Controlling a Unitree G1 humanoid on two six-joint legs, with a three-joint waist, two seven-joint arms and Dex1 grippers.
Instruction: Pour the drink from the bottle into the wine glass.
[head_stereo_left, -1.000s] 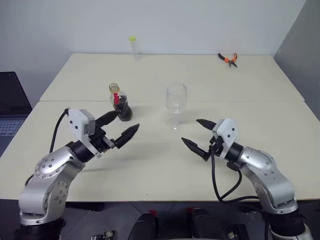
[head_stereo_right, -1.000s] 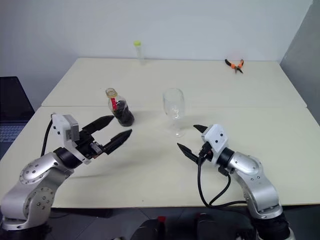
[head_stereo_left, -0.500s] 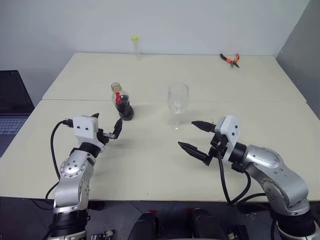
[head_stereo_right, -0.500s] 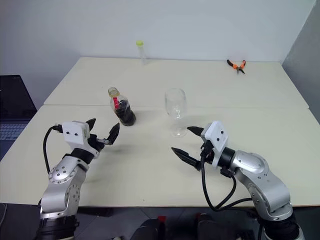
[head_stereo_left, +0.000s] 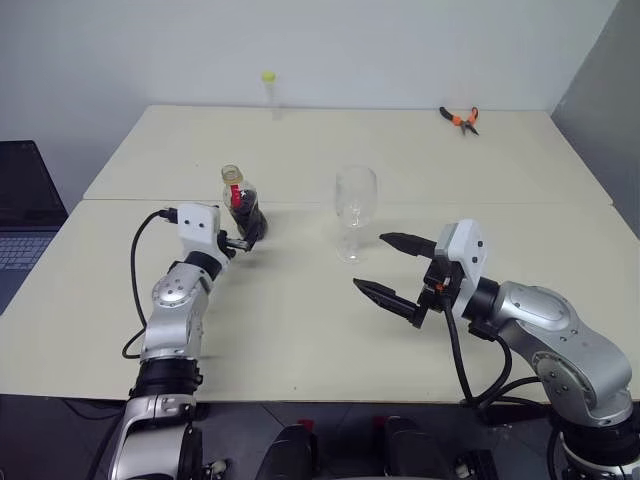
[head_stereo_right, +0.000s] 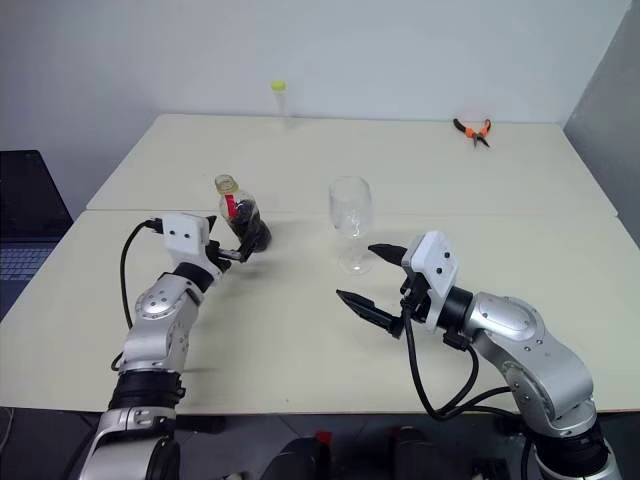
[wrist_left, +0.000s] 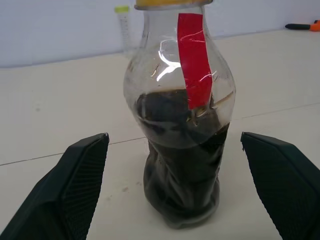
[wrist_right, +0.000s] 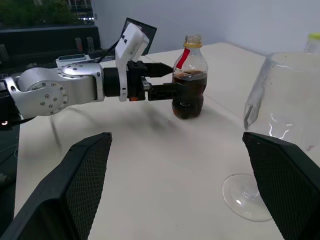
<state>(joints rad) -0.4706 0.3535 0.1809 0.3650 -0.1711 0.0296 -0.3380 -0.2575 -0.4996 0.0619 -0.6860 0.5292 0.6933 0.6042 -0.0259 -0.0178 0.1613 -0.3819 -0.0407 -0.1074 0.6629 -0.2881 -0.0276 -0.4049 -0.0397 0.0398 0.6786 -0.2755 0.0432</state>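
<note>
The bottle (head_stereo_left: 243, 208) stands upright on the table (head_stereo_left: 300, 330), left of centre. It is squat and clear, with a red label strip, a yellow top and the dark drink (wrist_left: 181, 165) filling its lower half. My left gripper (head_stereo_left: 243, 240) is open and level at the bottle's middle. One finger (wrist_left: 82, 175) sits on each side of the bottle, with a gap between finger and plastic. The wine glass (head_stereo_left: 353, 208) stands to the right of the bottle and looks clear inside. My right gripper (head_stereo_left: 370, 261) hovers open just in front of the glass, nothing between its fingers.
A slim tube with a yellow-green cap (head_stereo_left: 267, 92) stands at the table's far edge. Orange-handled pliers (head_stereo_left: 458, 118) lie at the back right. A laptop (head_stereo_left: 20, 210) sits off the table's left side. A seam (head_stereo_left: 480, 203) crosses the table behind the glass.
My left arm has stretched forward and lowered, bringing its open fingers from well short of the bottle to either side of it. The right gripper has risen slightly and stays open.
</note>
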